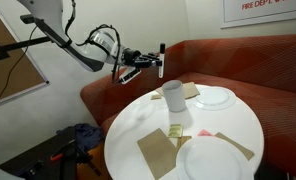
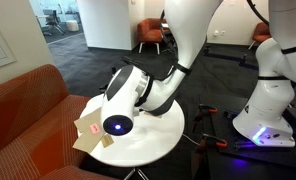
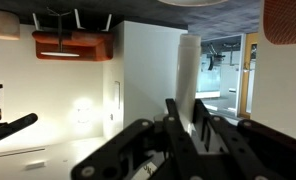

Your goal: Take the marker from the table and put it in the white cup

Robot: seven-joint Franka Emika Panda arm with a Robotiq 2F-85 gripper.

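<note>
My gripper [image 1: 154, 63] is shut on the marker [image 1: 161, 58], a thin white stick held upright in the air. It hangs above the far edge of the round white table [image 1: 148, 125], a little above and beside the white cup [image 1: 173, 95], which stands upright near that edge. In the wrist view the black fingers [image 3: 185, 112] clamp the marker's whitish shaft [image 3: 189, 65], which sticks up between them. In an exterior view the arm [image 2: 138, 95] hides the gripper, marker and cup over the table [image 2: 153, 140].
Two white plates [image 1: 214, 97] [image 1: 213, 158] lie on the table with brown napkins [image 1: 156, 150] and a small yellow item [image 1: 176, 131]. A red sofa [image 1: 238, 65] curves behind the table. My own white robot base [image 2: 268, 100] stands on a black table.
</note>
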